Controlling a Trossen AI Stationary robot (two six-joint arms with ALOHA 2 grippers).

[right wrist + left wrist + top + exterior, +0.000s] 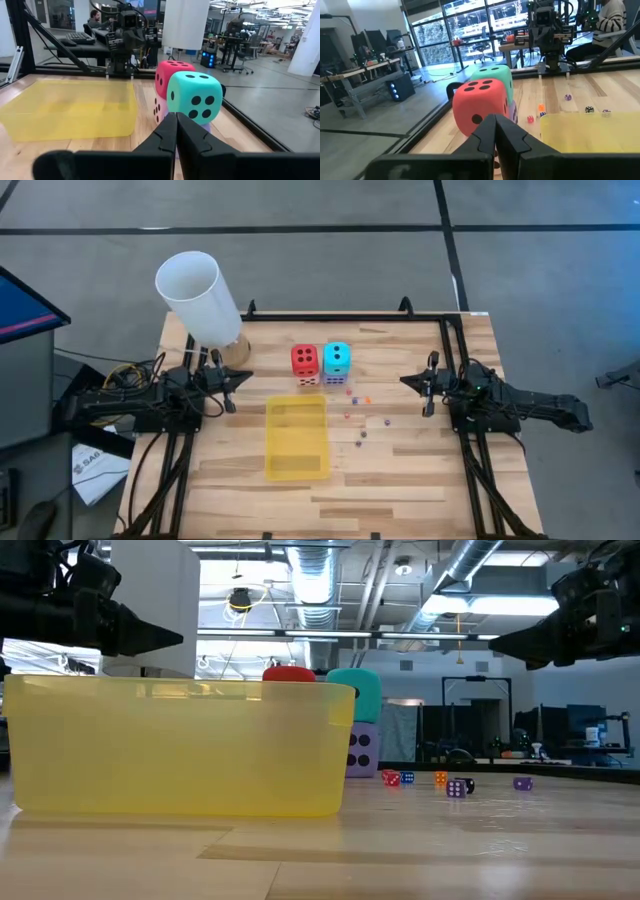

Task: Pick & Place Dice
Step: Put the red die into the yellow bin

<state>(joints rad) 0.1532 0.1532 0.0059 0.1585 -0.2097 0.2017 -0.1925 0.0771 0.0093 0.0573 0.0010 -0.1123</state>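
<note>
Near the table's far middle, the red die (pixel 304 359) sits on the pink die (pixel 308 381) and the cyan die (pixel 338 357) on the purple die (pixel 335 379). Several tiny coloured dice (pixel 360 418) lie scattered to the right of the yellow tray (pixel 297 437). My left gripper (pixel 238 377) hovers shut to the left of the stacks, which its wrist view shows as red die (pixel 481 101) and cyan die (pixel 496 75). My right gripper (pixel 408 382) hovers shut to their right, facing the cyan die (pixel 195 97) and red die (pixel 171 74).
A white cylinder (pixel 199 296) stands upright at the far left corner of the table. The yellow tray (pixel 180 745) fills the near left in the low view, with tiny dice (pixel 457 787) to its right. Bare wood lies near the front edge. A person sits beyond the table (pixel 612 22).
</note>
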